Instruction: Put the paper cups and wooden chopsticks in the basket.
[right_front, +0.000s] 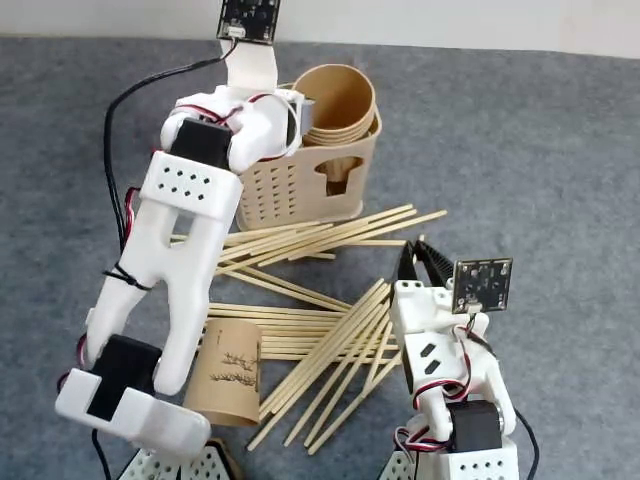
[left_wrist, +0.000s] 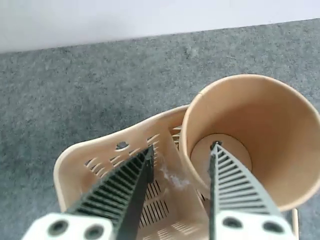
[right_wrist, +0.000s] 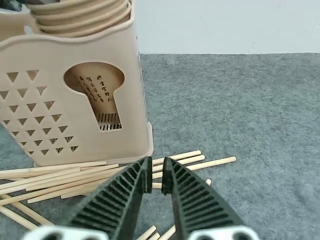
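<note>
Over the basket (right_front: 300, 185) sits the left gripper (left_wrist: 182, 147), jaws about half open: one fingertip hangs inside the top cup, the other over the basket's open part beside it, with the cup's rim between them and nothing grasped. Cup stack (right_front: 340, 95) stands nested and upright at one end of the basket, rims well above the basket wall; from the right wrist, the lowest cup's print shows through the keyhole cutout in the basket's end wall (right_wrist: 50, 115). One more cup (right_front: 228, 372) lies on its side on the grey bench (right_front: 520, 150), close to the left arm's base and touching the near ends of several chopsticks. Chopsticks (right_front: 320, 340) are all on the bench in a loose crossed pile, running from just in front of the basket toward the arm bases; a few lie against the basket's foot. Right gripper (right_front: 420, 255) is raised well above the bench at the pile's right edge, pointing at the basket, jaws almost closed with only a thin slit between them, grasping nothing. Chopsticks (right_wrist: 75, 177) lie below and ahead of its tips (right_wrist: 156, 162).
</note>
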